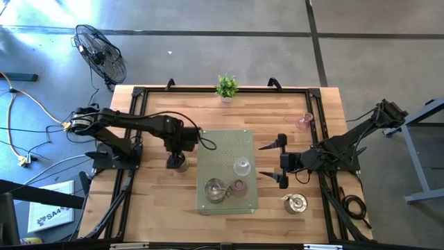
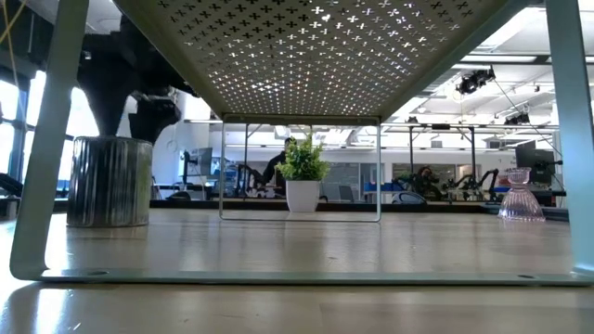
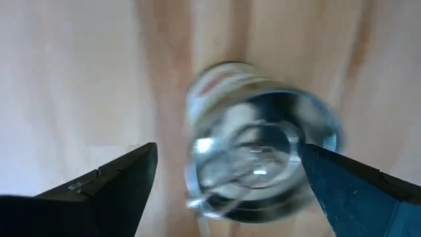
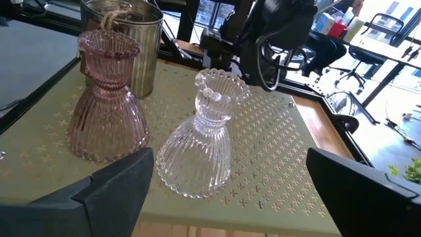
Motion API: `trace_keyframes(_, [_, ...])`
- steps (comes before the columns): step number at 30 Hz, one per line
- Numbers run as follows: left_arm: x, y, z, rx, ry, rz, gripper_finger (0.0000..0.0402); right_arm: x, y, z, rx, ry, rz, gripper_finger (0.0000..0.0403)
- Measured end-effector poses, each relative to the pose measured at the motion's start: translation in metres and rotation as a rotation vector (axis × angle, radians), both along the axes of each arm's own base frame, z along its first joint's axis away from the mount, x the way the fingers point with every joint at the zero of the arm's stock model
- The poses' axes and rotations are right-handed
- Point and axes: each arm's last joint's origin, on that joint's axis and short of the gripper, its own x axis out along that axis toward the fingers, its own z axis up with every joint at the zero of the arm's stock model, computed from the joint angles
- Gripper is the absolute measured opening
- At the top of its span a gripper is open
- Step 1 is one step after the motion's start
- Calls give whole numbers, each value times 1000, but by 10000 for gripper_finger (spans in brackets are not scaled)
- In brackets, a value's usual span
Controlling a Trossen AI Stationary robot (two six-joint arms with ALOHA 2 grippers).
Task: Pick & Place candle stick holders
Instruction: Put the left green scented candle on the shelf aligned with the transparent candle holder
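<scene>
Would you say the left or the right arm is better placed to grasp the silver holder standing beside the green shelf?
Left: the left gripper hangs open directly over that silver holder, fingers either side. The right gripper faces the shelf from the opposite side.

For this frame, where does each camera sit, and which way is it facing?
High: overhead, straight down; both arms, perforated shelf.
Low: table height under the shelf, facing the plant; left arm dark, upper left.
Left wrist: down onto a silver holder between open fingers.
Right wrist: across the shelf at the clear holder; open fingers.
Shared: silver holder beside the shelf.
</scene>
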Motion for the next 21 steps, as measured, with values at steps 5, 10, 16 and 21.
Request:
trace_keyframes(5, [2, 1, 0, 37, -15, 17, 393, 0, 0, 0, -1, 0, -1, 393])
trace_keyframes(10, [2, 1, 0, 36, -21, 23, 396, 0, 0, 0, -2, 3, -1, 393])
trace_keyframes(16, [2, 1, 0, 38, -21, 24, 399, 0, 0, 0, -2, 3, -1, 393])
trace_keyframes(21, [-1, 1, 6, 40, -29, 25, 400, 0, 0, 0, -2, 3, -1, 393])
